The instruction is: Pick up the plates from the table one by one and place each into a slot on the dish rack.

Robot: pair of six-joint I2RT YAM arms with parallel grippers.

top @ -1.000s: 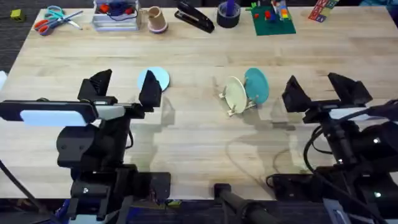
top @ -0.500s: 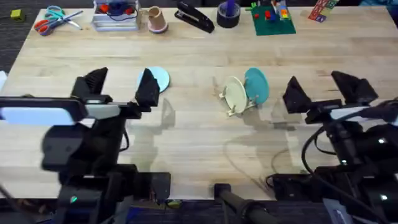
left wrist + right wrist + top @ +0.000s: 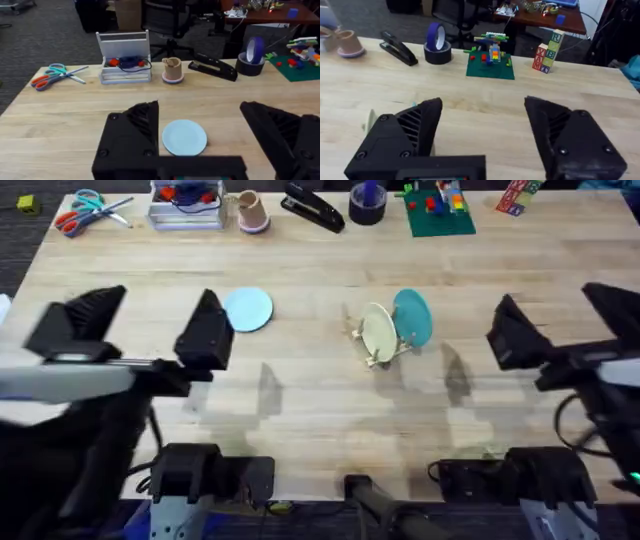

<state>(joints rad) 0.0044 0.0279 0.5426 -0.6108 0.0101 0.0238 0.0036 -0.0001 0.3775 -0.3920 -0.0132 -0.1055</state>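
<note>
**Operator:** Which step is in hand, and how should it be carried out?

**Technician:** By my reading, it is the pickup of the light blue plate point(image 3: 247, 309). It lies flat on the desk point(image 3: 320, 405), well apart from the dish rack point(image 3: 378, 348) and just beyond the left hand point(image 3: 140, 330). The fingers of that hand are spread wide apart and hold nothing. A flat plate offers little to grip from above. Bring one finger under or against the rim at a shallow angle, close on the edge, then lift and turn the plate upright before it reaches the dowels. Keep the grip near the rim so that the fingers clear the slot.

**Operator:** And the right hand?

**Technician:** The right hand point(image 3: 565, 320) hangs above the desk to the right of the rack, fingers apart and empty. It should stay clear of the rack during insertion.

**Operator:** Count of parts?

**Technician:** Three plates: one light blue on the desk, one cream plate point(image 3: 379, 332) and one teal plate point(image 3: 412, 317), both standing on edge in the rack, side by side. One rack. Two hands. One plate is left to load.
</note>
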